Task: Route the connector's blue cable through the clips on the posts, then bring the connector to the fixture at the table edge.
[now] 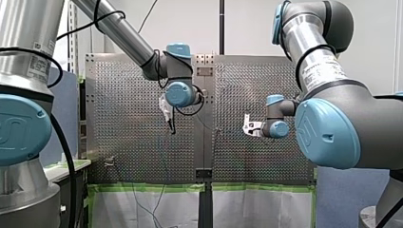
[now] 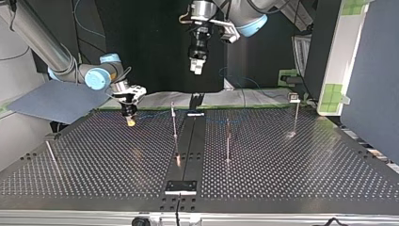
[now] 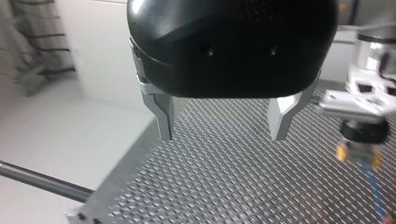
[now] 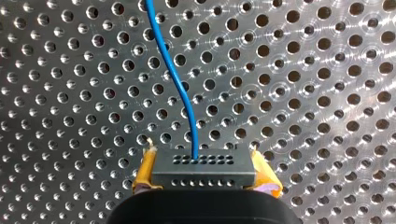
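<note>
— Checking the right gripper point(image 2: 129, 117) first: what do we read there?

— We find it clamped on the connector point(image 4: 203, 167). In the right wrist view the grey block sits between the yellow pads point(image 4: 144, 171), one pad on each end face, with its rows of holes facing ahead.

— Where do we place the connector on the table point(image 2: 306, 165)?

— In the top view we place it at the far left of the perforated plate, low over the surface. We cannot tell whether it touches. It is well apart from the fixture point(image 2: 180, 187).

— And the blue cable point(image 4: 181, 88)?

— We see it leave a middle hole in the connector's upper row and run ahead over the plate in a shallow curve. In the top view a faint blue line appears to run along the far edge towards the posts point(image 2: 174, 121). It is too thin there for us to say whether it is caught on any of them.

— And the left gripper point(image 3: 222, 122)?

— We read its metal fingers point(image 3: 163, 116) spread wide with nothing between them. In the top view it hangs well above the table, over the far end of the dark centre strip point(image 2: 188, 141).
</note>
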